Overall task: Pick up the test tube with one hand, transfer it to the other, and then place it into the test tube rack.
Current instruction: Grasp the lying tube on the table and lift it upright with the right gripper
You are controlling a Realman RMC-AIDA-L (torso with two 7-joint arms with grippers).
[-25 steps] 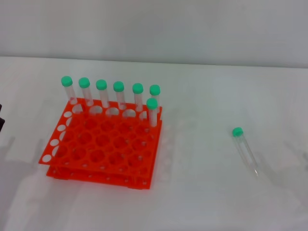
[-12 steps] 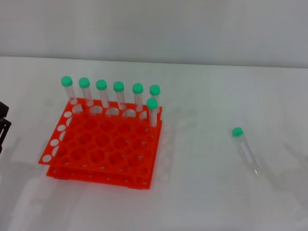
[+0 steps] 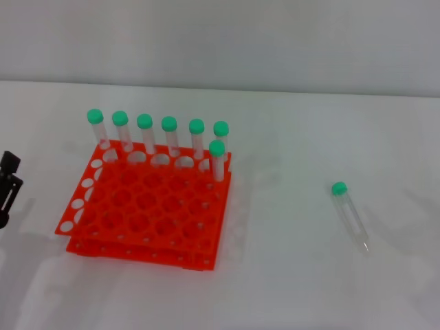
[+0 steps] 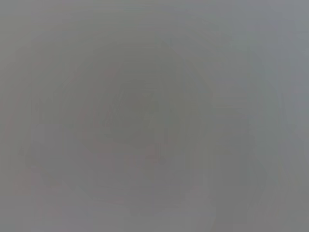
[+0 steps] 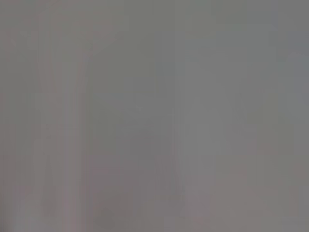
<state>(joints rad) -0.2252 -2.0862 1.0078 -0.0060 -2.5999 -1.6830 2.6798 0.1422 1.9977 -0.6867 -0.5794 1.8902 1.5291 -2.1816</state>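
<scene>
A clear test tube (image 3: 349, 212) with a green cap lies flat on the white table at the right, cap toward the back, tip toward the front. The orange-red test tube rack (image 3: 147, 206) stands at the left. Several green-capped tubes stand upright along its back row and one (image 3: 218, 159) stands in the second row at the right. My left gripper (image 3: 8, 189) shows as a black part at the far left edge, left of the rack and apart from it. My right gripper is out of view. Both wrist views show only plain grey.
The white table (image 3: 289, 275) runs back to a grey wall. Nothing else stands on it between the rack and the lying tube.
My left gripper has come further into the head view from the left edge, toward the rack. The tubes and the rack have not moved.
</scene>
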